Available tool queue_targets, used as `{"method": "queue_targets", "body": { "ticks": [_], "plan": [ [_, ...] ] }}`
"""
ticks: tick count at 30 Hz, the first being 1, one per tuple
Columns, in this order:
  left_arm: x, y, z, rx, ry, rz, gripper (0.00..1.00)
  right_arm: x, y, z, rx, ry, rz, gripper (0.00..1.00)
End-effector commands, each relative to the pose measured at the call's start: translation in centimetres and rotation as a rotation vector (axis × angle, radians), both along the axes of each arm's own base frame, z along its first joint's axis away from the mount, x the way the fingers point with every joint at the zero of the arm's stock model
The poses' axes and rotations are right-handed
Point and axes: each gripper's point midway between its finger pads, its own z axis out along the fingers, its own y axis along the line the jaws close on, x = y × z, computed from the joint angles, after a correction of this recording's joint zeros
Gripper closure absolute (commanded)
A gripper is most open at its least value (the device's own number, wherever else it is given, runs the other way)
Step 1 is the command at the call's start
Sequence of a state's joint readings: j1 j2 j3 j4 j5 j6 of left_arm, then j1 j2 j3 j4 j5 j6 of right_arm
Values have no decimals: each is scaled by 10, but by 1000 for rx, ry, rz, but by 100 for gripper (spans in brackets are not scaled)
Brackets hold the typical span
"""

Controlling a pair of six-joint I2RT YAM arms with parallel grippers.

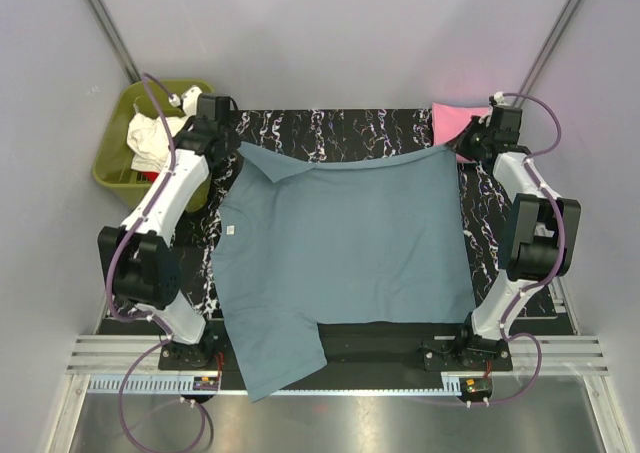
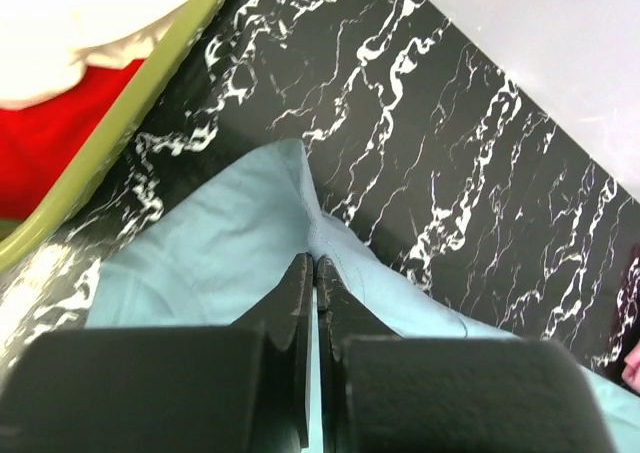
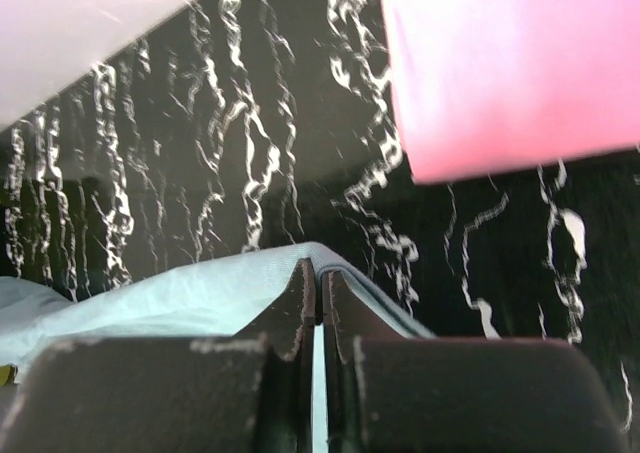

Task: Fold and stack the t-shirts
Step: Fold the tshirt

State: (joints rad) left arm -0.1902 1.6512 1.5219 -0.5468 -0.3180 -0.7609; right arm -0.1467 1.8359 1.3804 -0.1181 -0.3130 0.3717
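A large blue-grey t-shirt (image 1: 345,243) lies spread over the black marbled table (image 1: 340,128), one sleeve hanging past the near edge. My left gripper (image 1: 243,153) is shut on its far left corner (image 2: 318,228), the cloth pinched between the jaws. At the far right corner my right gripper (image 1: 455,145) is shut on the shirt's edge (image 3: 300,258). A folded pink t-shirt (image 1: 452,123) lies at the table's far right corner, just beyond the right gripper (image 3: 320,268). Cream-white (image 1: 150,138) and red (image 2: 50,133) t-shirts sit in the olive-green tub.
The olive-green tub (image 1: 115,158) stands on the table's far left corner, beside the left arm. Grey walls close in on the left, back and right. A metal rail (image 1: 340,358) runs along the near edge by the arm bases.
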Motion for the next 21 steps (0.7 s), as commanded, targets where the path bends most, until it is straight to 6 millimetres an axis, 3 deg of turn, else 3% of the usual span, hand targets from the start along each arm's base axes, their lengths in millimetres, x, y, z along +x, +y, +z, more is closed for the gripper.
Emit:
{"method": "queue_targets", "body": {
  "ticks": [1,6,12,16,21],
  "plan": [
    [-25,9,43,-21,-70,20,100,-10,-4,19,-2,41,-30,100],
    [-52,18,40,-94,-4,46,100,-31,-8,9,-16,147,-58,100],
    [-87,11,6,-159,128,46,100,-51,-15,-9,-54,221,-86,100],
    [-99,20,-3,-121,142,64,100,-56,-10,-6,-42,202,-73,100],
    [-100,0,-19,-177,140,-36,100,-58,1,0,7,174,-36,100]
  ]
}}
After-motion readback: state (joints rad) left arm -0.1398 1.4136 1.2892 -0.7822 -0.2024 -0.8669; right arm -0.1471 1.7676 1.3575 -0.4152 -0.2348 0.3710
